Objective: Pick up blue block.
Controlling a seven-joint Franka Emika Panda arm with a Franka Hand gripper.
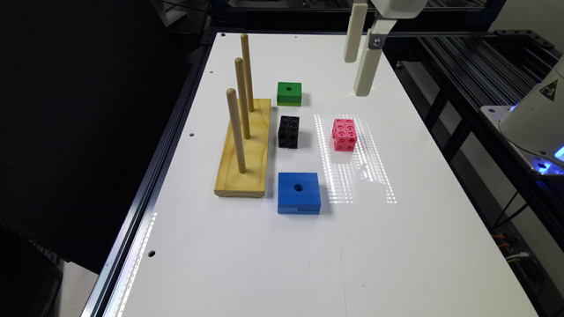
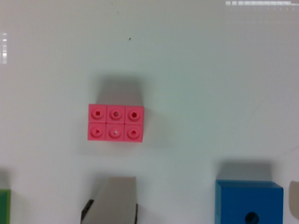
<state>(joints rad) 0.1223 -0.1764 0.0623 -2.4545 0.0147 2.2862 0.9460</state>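
The blue block [image 1: 298, 192] is a flat square with a round centre hole and a small notch in its near edge. It lies flat on the white table [image 1: 308, 264], in front of the black cube. In the wrist view part of the blue block [image 2: 249, 203] shows, close to one finger. My gripper [image 1: 356, 75] hangs high over the far side of the table, well away from the block. My gripper [image 2: 203, 198] is open and nothing sits between its fingers [image 2: 112, 198].
A wooden base with three upright pegs [image 1: 244, 149] stands just to the exterior view's left of the blue block. A black studded cube [image 1: 288, 131], a pink studded cube [image 1: 344, 134] [image 2: 115, 122] and a smaller green block [image 1: 289, 93] [image 2: 3, 205] lie beyond it.
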